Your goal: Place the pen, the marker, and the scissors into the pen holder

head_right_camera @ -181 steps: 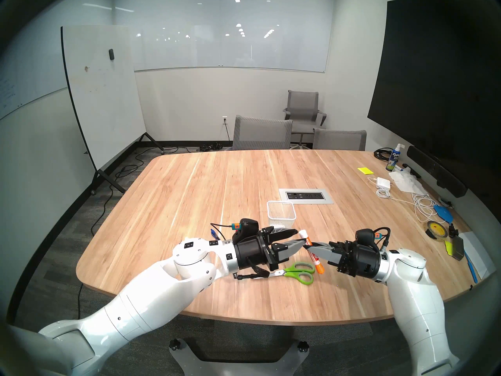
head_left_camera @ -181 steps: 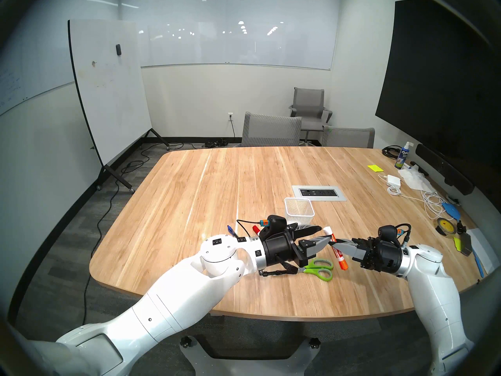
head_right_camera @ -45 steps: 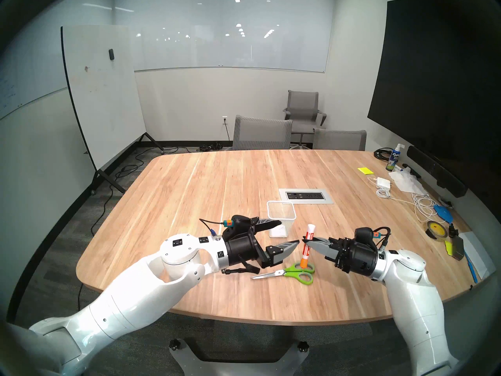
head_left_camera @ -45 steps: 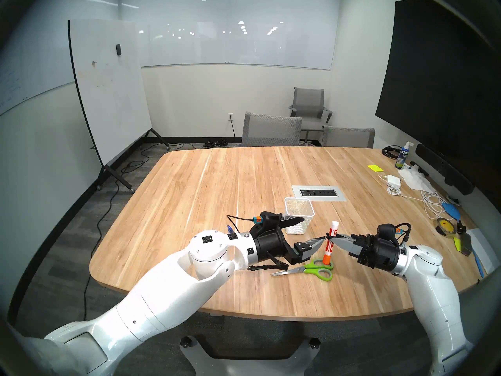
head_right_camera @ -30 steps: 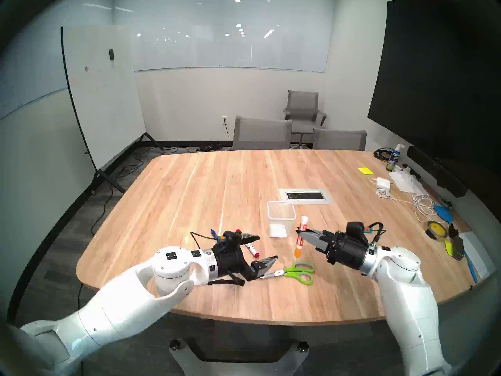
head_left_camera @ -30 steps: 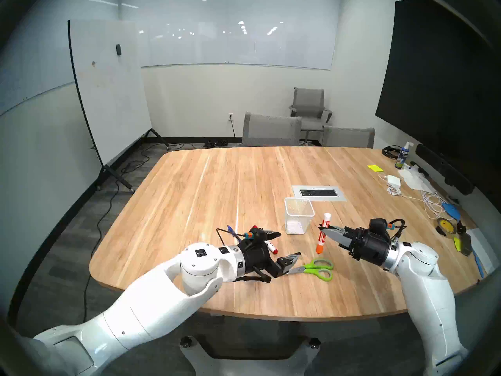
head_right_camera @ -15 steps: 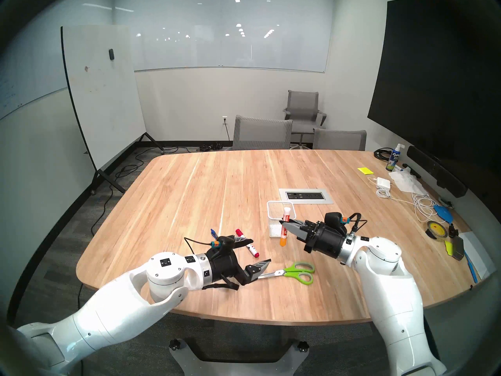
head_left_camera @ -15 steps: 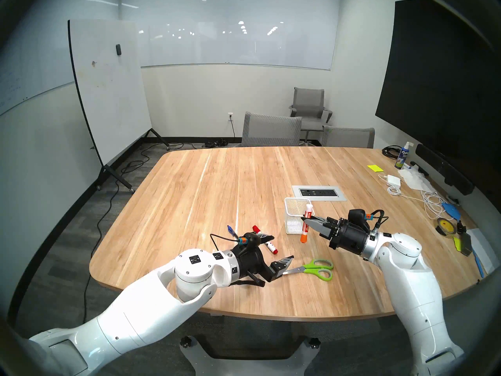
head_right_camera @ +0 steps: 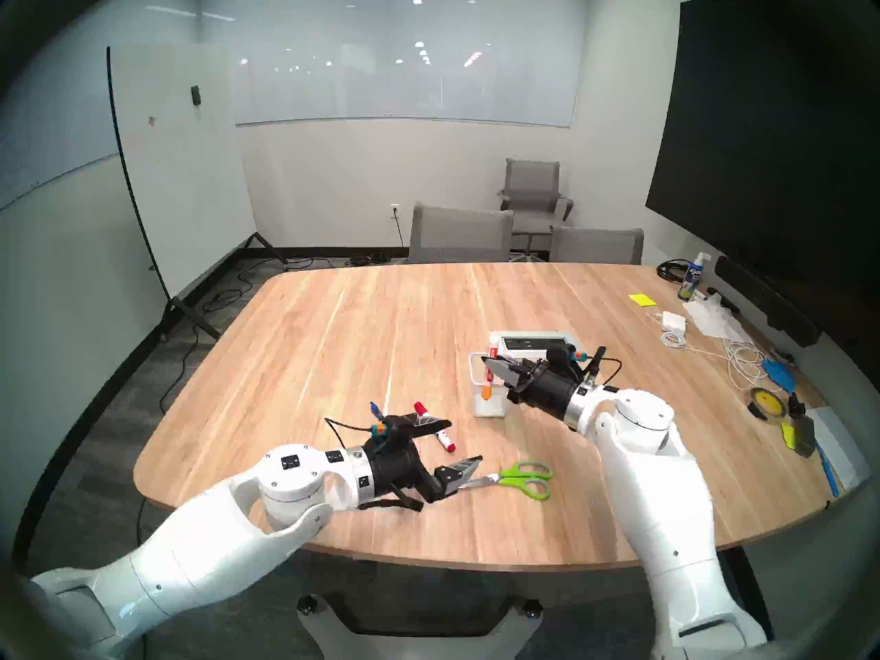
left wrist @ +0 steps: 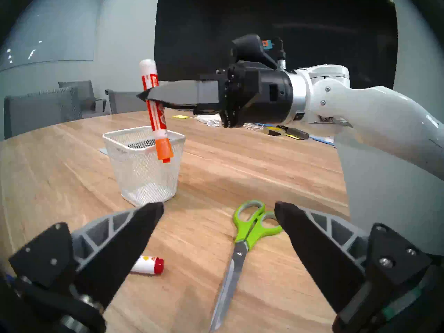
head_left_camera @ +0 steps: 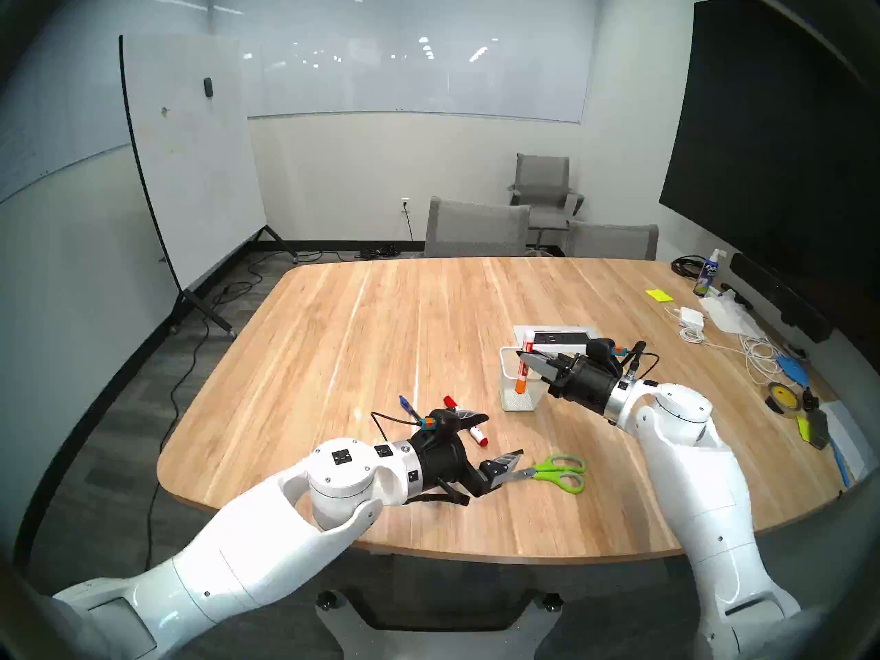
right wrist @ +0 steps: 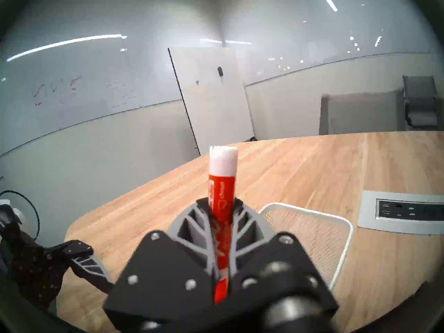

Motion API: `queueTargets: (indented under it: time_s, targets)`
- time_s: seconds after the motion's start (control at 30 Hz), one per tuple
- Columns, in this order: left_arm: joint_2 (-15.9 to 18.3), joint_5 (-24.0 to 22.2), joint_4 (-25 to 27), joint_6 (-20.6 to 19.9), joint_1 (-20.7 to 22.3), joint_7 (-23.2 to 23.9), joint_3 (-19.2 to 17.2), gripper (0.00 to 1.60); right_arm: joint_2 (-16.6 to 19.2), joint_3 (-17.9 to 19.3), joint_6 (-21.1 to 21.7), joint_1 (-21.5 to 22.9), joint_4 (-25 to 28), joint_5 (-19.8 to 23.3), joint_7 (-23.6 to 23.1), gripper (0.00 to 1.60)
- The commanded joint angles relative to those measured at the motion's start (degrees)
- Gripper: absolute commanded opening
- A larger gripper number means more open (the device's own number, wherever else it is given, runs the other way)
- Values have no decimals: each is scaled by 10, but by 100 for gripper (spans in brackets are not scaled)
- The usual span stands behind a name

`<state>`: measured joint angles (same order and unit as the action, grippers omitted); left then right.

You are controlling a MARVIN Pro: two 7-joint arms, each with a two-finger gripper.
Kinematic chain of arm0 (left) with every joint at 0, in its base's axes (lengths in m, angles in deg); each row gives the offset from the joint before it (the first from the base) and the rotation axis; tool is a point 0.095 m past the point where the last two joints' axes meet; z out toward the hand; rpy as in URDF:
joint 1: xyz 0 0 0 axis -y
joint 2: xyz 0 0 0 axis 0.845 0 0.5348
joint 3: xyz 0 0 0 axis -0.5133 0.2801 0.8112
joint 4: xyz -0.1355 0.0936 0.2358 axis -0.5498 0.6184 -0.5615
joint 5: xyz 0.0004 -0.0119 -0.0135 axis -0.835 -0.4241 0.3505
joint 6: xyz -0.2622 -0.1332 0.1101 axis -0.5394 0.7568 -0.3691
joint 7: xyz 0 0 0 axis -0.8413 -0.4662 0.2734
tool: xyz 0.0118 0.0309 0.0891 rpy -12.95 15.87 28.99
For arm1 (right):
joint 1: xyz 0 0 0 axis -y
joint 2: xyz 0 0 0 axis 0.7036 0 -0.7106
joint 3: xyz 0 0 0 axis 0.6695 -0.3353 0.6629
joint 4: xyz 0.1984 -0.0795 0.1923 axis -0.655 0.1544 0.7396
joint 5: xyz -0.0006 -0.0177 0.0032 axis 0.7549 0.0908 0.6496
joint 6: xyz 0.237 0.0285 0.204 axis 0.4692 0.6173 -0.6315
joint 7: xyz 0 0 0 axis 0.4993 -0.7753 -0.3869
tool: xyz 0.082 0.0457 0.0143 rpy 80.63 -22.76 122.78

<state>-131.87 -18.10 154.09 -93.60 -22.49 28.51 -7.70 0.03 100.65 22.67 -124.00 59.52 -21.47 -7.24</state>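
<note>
My right gripper (head_left_camera: 524, 355) is shut on the white marker with the orange cap (left wrist: 155, 109), holding it upright, cap down, at the rim of the white mesh pen holder (head_left_camera: 512, 397). In the left wrist view the cap hangs in front of the pen holder's (left wrist: 144, 171) near corner; I cannot tell whether it is inside. My left gripper (head_left_camera: 495, 437) is open, low over the table. The green-handled scissors (left wrist: 247, 229) lie flat below and beyond its fingers, blades toward me. A red-ended marker (head_left_camera: 476, 433) lies beside it. The blue pen (head_left_camera: 407, 404) lies further left.
A grey power outlet panel (head_left_camera: 562, 337) is set into the table just behind the holder. Along the right edge lie a charger with white cables (head_left_camera: 690, 316), a tape roll (head_left_camera: 781, 397) and a spray bottle (head_left_camera: 709, 275). Chairs stand behind the table.
My right gripper has carried the orange-capped marker forward and left, from above the scissors to the holder's rim. My left gripper drew back and down toward the scissors' blades, still open.
</note>
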Motion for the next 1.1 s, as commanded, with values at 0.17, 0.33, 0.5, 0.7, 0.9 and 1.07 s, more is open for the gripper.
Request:
queueTargets:
  time_s: [0.17,0.33,0.5,0.7,0.9,1.07]
  targets:
    - [-13,-10,-5,18,6,15,-2,160,-14,8,55,75,-18,20,16,0]
    - [-15,-13,-9,21,8,20,-2,160,-11,10,78,83,-23,23,13,0]
    - [-17,-14,-14,25,10,26,-2,160,-8,13,90,85,-23,25,10,0]
    - [-21,-13,-21,28,12,30,0,160,-12,21,87,91,-23,22,13,0]
    - [-24,-13,-27,33,14,37,2,160,-21,20,66,97,-31,11,25,0]
    - [-26,-13,-30,37,13,39,1,160,-31,17,31,97,-44,-1,36,0]
